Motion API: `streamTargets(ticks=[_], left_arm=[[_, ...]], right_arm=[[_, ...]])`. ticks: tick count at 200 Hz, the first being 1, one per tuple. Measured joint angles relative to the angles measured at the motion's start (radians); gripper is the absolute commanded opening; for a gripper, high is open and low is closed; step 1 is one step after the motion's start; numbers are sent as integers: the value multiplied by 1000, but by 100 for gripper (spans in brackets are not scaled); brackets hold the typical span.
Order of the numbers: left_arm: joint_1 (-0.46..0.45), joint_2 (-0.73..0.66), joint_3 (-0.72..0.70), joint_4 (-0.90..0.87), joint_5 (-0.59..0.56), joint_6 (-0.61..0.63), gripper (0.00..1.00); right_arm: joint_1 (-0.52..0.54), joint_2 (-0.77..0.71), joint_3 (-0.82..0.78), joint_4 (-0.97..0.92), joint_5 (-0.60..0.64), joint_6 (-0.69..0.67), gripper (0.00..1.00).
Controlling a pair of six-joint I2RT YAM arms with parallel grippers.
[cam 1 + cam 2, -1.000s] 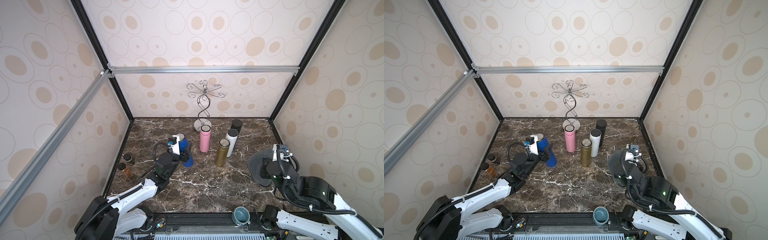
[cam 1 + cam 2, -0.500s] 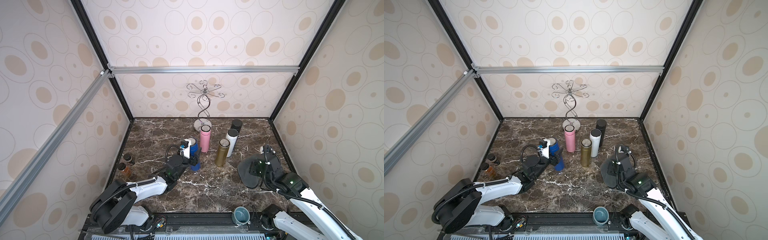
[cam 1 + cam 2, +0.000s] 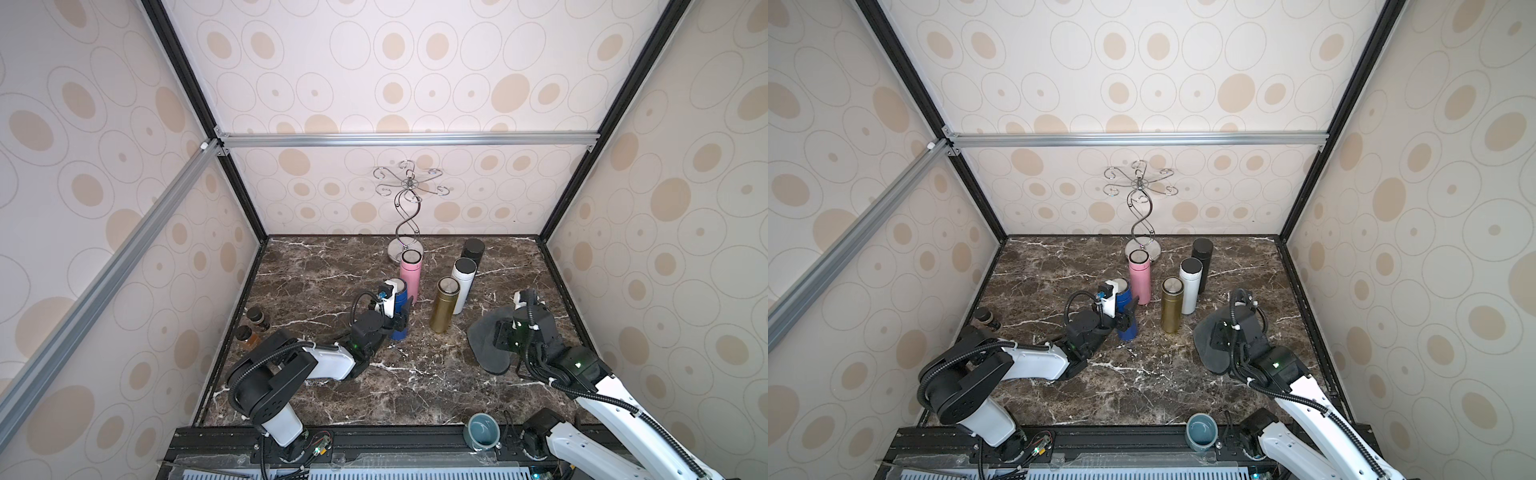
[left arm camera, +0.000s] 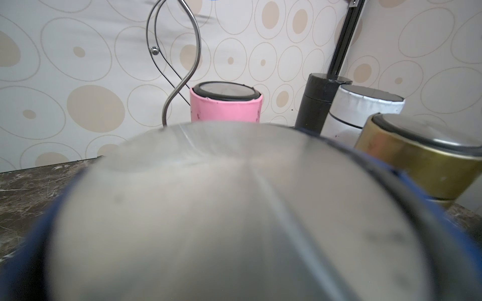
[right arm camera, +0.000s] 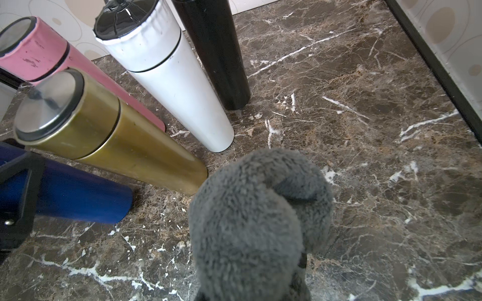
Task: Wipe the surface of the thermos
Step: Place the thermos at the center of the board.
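Blue thermos, upright, glossy body, brushed-steel lid, in the left claw.

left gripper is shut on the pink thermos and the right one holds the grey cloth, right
Not quite: the left gripper is shut on the blue thermos, not the pink thermos, which stands ungripped beside it, as both top views show. The right gripper does hold the grey cloth.

Gold thermos beside blue thermos, pink thermos close behind, bare tabletop in front
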Motion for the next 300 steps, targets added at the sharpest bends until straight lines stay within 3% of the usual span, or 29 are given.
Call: streamTargets(ticks=[80, 113, 172, 220, 237, 254, 268, 300], left_arm=[[-48, 89, 3, 134, -90, 82, 0], [-48, 95, 3, 156, -109, 86, 22], [-49, 111, 4, 156, -115, 90, 28], [-49, 121, 4, 156, -120, 88, 50], [-50, 121, 4, 156, -122, 88, 80], [-50, 121, 5, 162, -126, 88, 95], [-51, 121, 8, 171, -135, 82, 100], [-52, 120, 8, 180, -143, 80, 100]], right_arm=[[0, -21, -34, 5, -2, 0, 0], [0, -21, -38, 11, -1, 0, 0], [0, -21, -44, 19, -2, 0, 0], [0, -21, -45, 19, -2, 0, 0], [0, -21, -46, 19, -2, 1, 0], [0, -21, -50, 19, -1, 1, 0], [0, -22, -50, 20, -1, 1, 0], [0, -23, -50, 25, -1, 1, 0]])
